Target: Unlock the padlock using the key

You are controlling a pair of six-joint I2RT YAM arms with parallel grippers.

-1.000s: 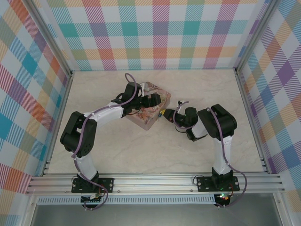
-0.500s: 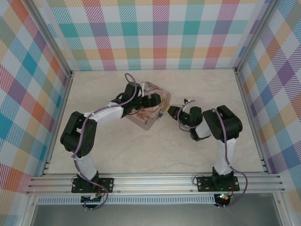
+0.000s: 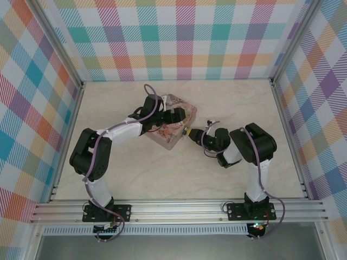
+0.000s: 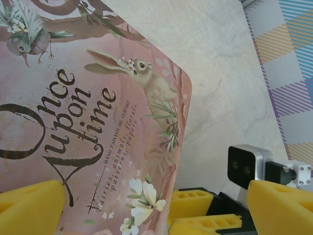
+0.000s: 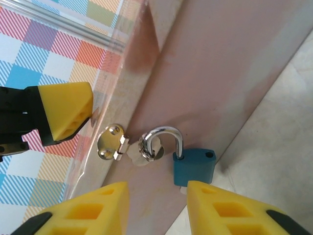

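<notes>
Right gripper [image 5: 157, 190] first: its yellow fingers stand partly apart with bare pink wall showing through the gap, so nothing is clamped in them, and they sit just below the small blue-bodied padlock [image 5: 193, 167]. And look at that lock: its thin silver metal shackle [image 5: 167, 133] is seated in the body on one side only, the other leg is out and hooked through the small shiny metal hasp [image 5: 112, 142], and an empty hole shows on top of the blue body, which hangs tilted against the side wall of the large pink rectangular tin [image 4: 98, 122]. The tin's lid carries a rabbit, a bird, flowers and the words "Once Upon a Time". Over to the left gripper [image 4: 154, 192]: jaws spread very wide above that lid, one yellow finger over the printed face, the other out past the tin's rounded corner above the bare surface, gripping nothing; whether it presses on the lid, I cannot tell. From the left wrist, the right arm's silver-grey camera box [image 4: 244, 166] shows just beyond that corner. The tin lies near the middle of the pale marbled tabletop [image 3: 162, 179], a touch toward the far edge, its corner pointing to the near edge, with both arms bent in over it. Pastel checked walls [image 3: 184, 38] close the left, far and right edges.
</notes>
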